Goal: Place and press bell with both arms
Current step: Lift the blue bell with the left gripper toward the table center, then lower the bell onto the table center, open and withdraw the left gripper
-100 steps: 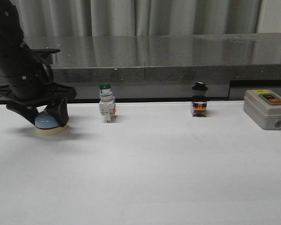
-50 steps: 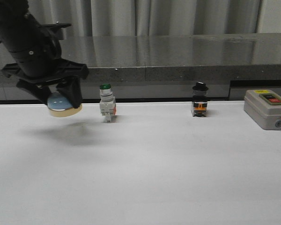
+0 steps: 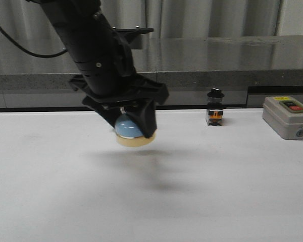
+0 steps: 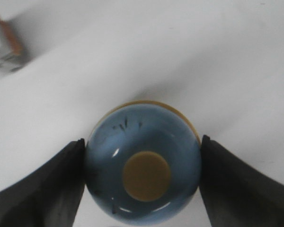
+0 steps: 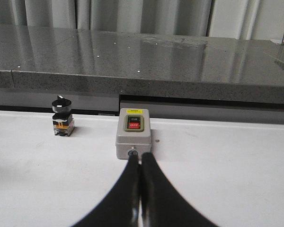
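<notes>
The right pincer [image 5: 140, 189] lay nearest its own camera, fingers pressed together with nothing between them, well above the worktop [image 3: 217, 191] and pointing at the grey box [image 5: 134, 134]; it did not show in the front view.

Further out, the bell [image 3: 134, 132] hung clear of the worktop, its shadow lying below and a little to the right; the left pincer [image 3: 130, 127] was closed on it, one finger on each side of the blue dome [image 4: 143, 163], as the wrist view showed. A second earlier the bell had sat on the worktop at the far left under that pincer; half a second earlier it was already lifted and beside the green-capped switch; now it had been carried rightward toward the middle, hiding that switch from the front camera. By my reading the pick was done and the carry under way, with the setting-down and the press not yet done.

The bell stood nearly upright, knob [image 4: 146, 177] up toward the wrist and base [image 3: 136, 141] down, its axis roughly vertical, the base perhaps slightly tilted.

Beyond, the black-knobbed switch [image 3: 215, 107] stood near the worktop's back edge.
</notes>
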`<state>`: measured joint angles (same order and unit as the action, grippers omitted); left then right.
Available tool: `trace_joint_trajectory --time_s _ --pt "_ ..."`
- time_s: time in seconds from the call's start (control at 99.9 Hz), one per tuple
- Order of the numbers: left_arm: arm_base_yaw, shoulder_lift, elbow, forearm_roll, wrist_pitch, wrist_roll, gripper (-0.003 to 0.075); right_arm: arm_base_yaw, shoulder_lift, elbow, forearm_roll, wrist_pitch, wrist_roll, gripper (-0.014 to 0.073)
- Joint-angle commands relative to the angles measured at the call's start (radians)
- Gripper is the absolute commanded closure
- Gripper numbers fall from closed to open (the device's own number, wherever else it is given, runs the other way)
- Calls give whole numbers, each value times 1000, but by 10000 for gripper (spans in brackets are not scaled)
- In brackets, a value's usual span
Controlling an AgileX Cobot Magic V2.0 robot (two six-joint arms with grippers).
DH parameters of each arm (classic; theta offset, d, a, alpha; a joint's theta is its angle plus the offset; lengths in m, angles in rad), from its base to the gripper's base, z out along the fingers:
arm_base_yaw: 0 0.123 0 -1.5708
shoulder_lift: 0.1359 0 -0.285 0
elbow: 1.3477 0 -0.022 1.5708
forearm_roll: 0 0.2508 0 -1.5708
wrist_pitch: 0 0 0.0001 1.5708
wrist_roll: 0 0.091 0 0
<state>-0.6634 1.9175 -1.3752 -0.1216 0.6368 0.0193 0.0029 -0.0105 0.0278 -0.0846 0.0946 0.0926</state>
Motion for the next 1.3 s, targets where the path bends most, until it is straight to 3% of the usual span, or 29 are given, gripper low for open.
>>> trace_joint_trajectory --time_s 0.0,0.34,0.43,0.58,0.73,0.851,0.971,1.191,1.291 --pt "-44 -33 -30 -11 -52 -6 384 -4 -10 -1 -12 -77 -2 662" --pt "-86 30 -30 -11 -71 -6 374 -4 -10 -1 -12 -77 -2 662" --pt "-86 34 -30 -11 -66 -6 318 -4 -10 -1 -12 -77 -2 662" --pt "-86 34 -30 -11 -66 -6 129 -4 -10 -1 -12 -77 -2 662" --pt "-86 30 -30 -11 -62 -6 135 -4 -10 -1 -12 -77 -2 662" --pt "-86 3 -32 -11 -64 -6 187 -4 -10 -1 -12 -77 -2 662" --pt "-75 -41 -32 -13 -67 -8 315 -4 -10 -1 -12 -77 -2 662" --pt "-13 -132 -32 -13 -62 -8 740 -4 -10 -1 -12 -77 -2 662" --pt "34 -167 -29 -13 -57 -8 739 -4 -10 -1 -12 -77 -2 662"
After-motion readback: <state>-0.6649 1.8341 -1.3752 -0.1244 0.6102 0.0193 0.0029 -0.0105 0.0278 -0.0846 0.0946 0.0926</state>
